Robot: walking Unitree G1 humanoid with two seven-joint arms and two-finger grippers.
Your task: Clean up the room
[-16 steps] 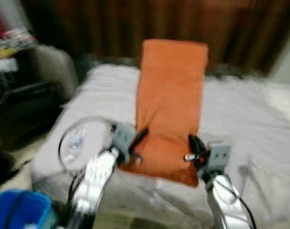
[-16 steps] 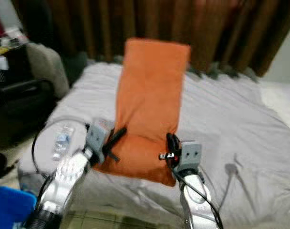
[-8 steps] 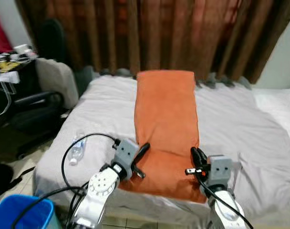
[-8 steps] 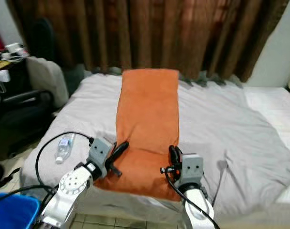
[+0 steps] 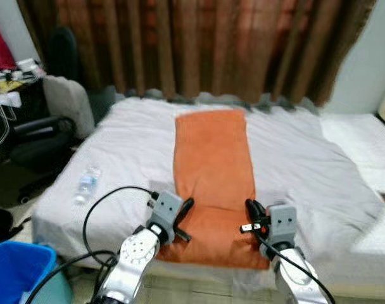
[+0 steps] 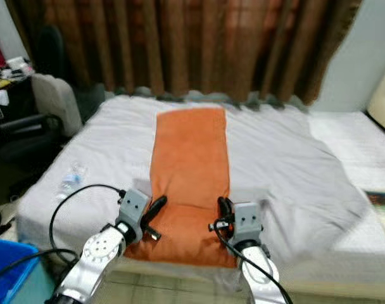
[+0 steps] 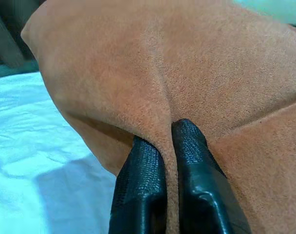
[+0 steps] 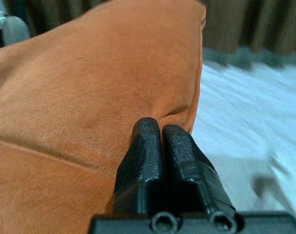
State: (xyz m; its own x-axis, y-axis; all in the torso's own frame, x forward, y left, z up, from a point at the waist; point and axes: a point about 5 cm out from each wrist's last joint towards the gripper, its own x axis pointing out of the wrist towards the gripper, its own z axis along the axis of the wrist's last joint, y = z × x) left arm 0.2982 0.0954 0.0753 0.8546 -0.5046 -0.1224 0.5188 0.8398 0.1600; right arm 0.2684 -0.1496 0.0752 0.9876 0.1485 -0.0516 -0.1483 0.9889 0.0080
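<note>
Orange pillow is held up over the bed by both grippers, running from the lower centre of the frame up toward the brown curtains. Its near end hangs just over the bed's front edge. Left gripper pinches the near left corner; in the left wrist view the two black fingers are pressed together with a fold of orange cloth between them. Right gripper holds the near right corner, fingers closed tight on the pillow's edge. Pillow looks flat and fairly straight, and both grippers are still moving it. Other clutter not yet dealt with: a plastic water bottle lying on the bed at centre left, a blue bin at lower left, a dark chair at left.
</note>
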